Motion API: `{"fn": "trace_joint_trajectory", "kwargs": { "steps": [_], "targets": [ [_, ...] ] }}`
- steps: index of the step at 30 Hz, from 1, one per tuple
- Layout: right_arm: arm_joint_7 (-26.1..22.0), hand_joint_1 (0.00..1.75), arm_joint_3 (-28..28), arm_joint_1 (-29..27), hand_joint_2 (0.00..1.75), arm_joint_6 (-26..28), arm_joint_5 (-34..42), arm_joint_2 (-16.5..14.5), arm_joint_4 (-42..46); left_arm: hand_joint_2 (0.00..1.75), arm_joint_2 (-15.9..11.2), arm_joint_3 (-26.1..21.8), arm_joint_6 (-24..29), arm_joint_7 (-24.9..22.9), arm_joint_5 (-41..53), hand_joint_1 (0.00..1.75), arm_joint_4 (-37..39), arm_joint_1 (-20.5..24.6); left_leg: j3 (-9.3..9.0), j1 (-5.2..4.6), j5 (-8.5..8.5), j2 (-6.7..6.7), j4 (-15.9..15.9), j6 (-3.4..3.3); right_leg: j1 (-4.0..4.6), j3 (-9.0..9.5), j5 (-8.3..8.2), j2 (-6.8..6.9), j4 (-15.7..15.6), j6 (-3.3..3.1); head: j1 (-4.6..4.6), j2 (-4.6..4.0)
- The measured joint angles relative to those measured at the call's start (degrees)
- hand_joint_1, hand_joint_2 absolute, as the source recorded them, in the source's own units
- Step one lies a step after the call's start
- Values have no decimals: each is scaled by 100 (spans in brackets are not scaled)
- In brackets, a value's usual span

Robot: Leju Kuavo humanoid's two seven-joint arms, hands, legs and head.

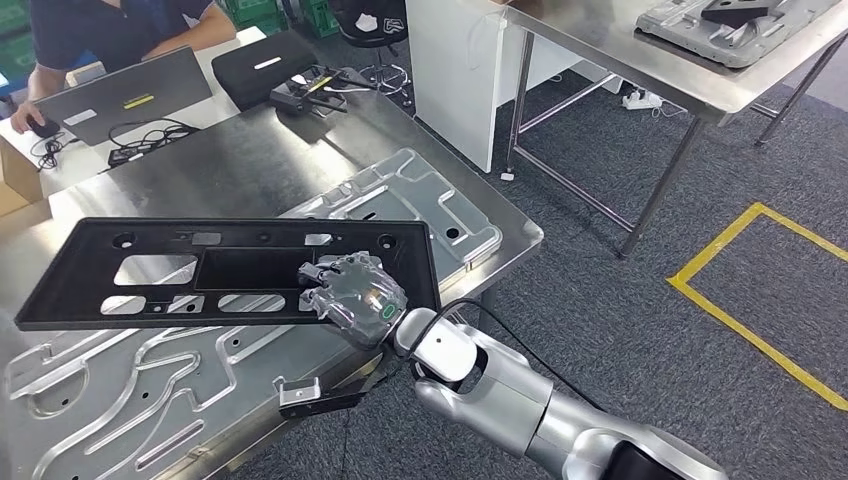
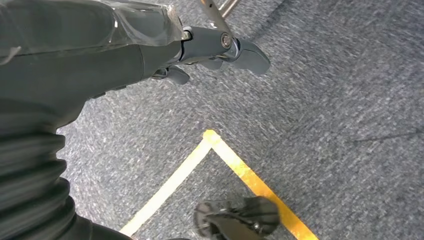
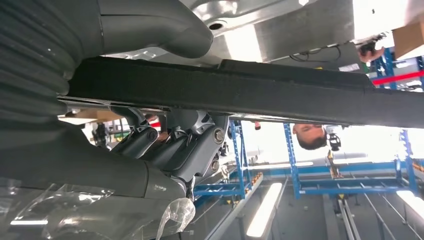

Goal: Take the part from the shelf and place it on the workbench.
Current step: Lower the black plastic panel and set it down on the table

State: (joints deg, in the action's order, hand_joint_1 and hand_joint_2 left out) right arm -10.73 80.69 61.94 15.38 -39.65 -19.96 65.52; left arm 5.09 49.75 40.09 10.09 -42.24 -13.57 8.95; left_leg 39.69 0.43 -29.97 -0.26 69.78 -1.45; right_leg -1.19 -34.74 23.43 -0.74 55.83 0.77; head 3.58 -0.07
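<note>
Nearest the body, the right hand (image 1: 352, 297) grips the black part (image 1: 230, 270), a long flat plastic panel with cut-out windows, by its near long edge toward the right-hand end; the right wrist view shows why the hold works, with the thumb (image 3: 155, 27) pressed on one face of the part (image 3: 250, 92) and the darker fingers (image 3: 170, 142) clamped against the other, so the panel's thin edge is pinched like a tray. Gripped off-centre, most of its length reaches away to the left, and that long overhang is probably why it is carried flat and level rather than hanging. The part hovers over the workbench (image 1: 250, 165), apparently not yet resting on it, above the grey metal plate (image 1: 120, 400) lying on the near part of the steel top. The task looks to be at the placing stage, with lowering and release still to come. The left hand (image 2: 220, 47) hangs over the carpet beside the yellow floor tape (image 2: 240, 170), holding nothing, fingers loosely apart, kept out of the way. Farther off, a person sits behind a laptop (image 1: 120, 90) at the bench's far end, and another table (image 1: 640, 60) carries a similar plate.
</note>
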Motion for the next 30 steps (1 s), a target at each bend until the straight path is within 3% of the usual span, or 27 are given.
{"fn": "trace_joint_trajectory", "kwargs": {
  "steps": [2, 4, 6, 8, 10, 12, 13, 14, 15, 17, 19, 23, 25, 27, 28, 29, 30],
  "targets": [
    [-4, 175, -3, 6, 175, 5, -4, -2, -11, 175, -2, 0, -1, 14, 2, 0, 0, 4, -291, -21, 540, 0, -897, -64, 11, 63, 37, -19, -2, 11, 0, 0],
    [-5, 175, -7, 23, 175, 10, -11, -3, -14, 175, -2, 1, -3, 34, -1, 0, -3, 22, -489, -69, 792, 9, -1484, -87, 19, 81, 56, -35, -17, 29, -1, 0],
    [19, 175, -8, 24, 175, 8, -35, -4, -17, 175, 2, 2, -4, 39, -3, 0, -8, 33, -525, -102, 814, 8, -1564, -89, 20, 86, 58, -39, -44, 73, -1, 0],
    [42, 175, -10, 18, 175, 10, -58, -1, -19, 175, 1, 1, -1, 31, -2, 0, -12, 32, -577, -75, 876, 4, -1601, -147, 20, 73, 139, -15, 43, 135, -2, 1],
    [42, 175, -13, 19, 175, 18, -63, 4, -22, 175, -4, 0, 2, 21, 2, 0, -14, 41, -622, -52, 893, 6, -1642, -206, 27, -158, 442, 14, 572, 170, -4, 1],
    [37, 175, -12, 13, 175, 21, -64, 8, -26, 175, -5, 0, 0, 28, -1, 0, -16, 46, -633, -65, 880, 0, -1644, -236, 34, -580, 804, 21, 1417, 176, -4, 0],
    [38, 175, -12, 6, 175, 18, -67, 11, -27, 175, -5, 0, -1, 33, -3, 0, -17, 45, -637, -68, 875, -8, -1643, -241, 34, -728, 871, 22, 1688, 175, -4, 0],
    [42, 175, -10, 0, 175, 14, -75, 14, -27, 175, -5, 0, -1, 33, -5, 0, -17, 44, -640, -68, 872, -21, -1640, -242, 34, -763, 822, 23, 1728, 174, -4, 0],
    [46, 175, -10, -4, 175, 12, -86, 16, -28, 175, -6, 0, -1, 32, -5, 0, -17, 45, -645, -65, 868, -42, -1633, -238, 31, -671, 666, 23, 1513, 171, -4, 0],
    [52, 175, -10, -2, 175, 13, -103, 16, -29, 175, -7, 0, -1, 38, -9, 0, -19, 49, -642, -59, 846, -90, -1596, -206, 13, -271, 286, -20, 684, 168, -4, 0],
    [57, 175, -10, 5, 175, 13, -104, 8, -29, 175, -7, 0, -2, 50, -16, 0, -20, 57, -608, -81, 801, -129, -1522, -153, 0, 1, 107, -67, 136, 149, -2, 0],
    [97, 175, -10, 12, 175, -16, -102, -2, -30, 175, -14, 0, 1, 22, -5, 0, -20, 61, -542, -66, 716, -139, -1399, -82, 19, 43, 77, -20, 54, 54, 0, 0],
    [102, 175, -10, 19, 175, -20, -99, -5, -30, 175, -17, 1, 1, 5, 4, 0, -21, 66, -331, -36, 437, -96, -922, -15, 1, 46, 65, 18, 46, 10, 2, 0],
    [93, 175, -10, 23, 175, -17, -87, -5, -36, 175, -15, 2, 0, 6, 5, 0, -22, 68, 39, -11, 62, -70, -101, 43, 3, 44, 70, 58, 47, -11, 2, 0],
    [89, 175, -10, 20, 175, -17, -79, -4, -42, 175, -16, 2, 0, 3, 6, 0, -22, 64, 181, -4, -32, -66, 202, 56, 4, 45, 74, 79, 48, -14, 2, 0],
    [84, 175, -10, 17, 175, -17, -70, -4, -48, 175, -16, 2, 0, -1, 6, 0, -22, 61, 239, 0, -28, -62, 314, 60, 5, 46, 77, 101, 48, -16, 2, 0],
    [81, 175, -10, 14, 175, -16, -64, -4, -52, 175, -17, 2, 1, -4, 6, 0, -22, 60, 177, 1, 83, -54, 174, 53, 5, 48, 80, 121, 48, -15, 2, 0]
  ]
}}
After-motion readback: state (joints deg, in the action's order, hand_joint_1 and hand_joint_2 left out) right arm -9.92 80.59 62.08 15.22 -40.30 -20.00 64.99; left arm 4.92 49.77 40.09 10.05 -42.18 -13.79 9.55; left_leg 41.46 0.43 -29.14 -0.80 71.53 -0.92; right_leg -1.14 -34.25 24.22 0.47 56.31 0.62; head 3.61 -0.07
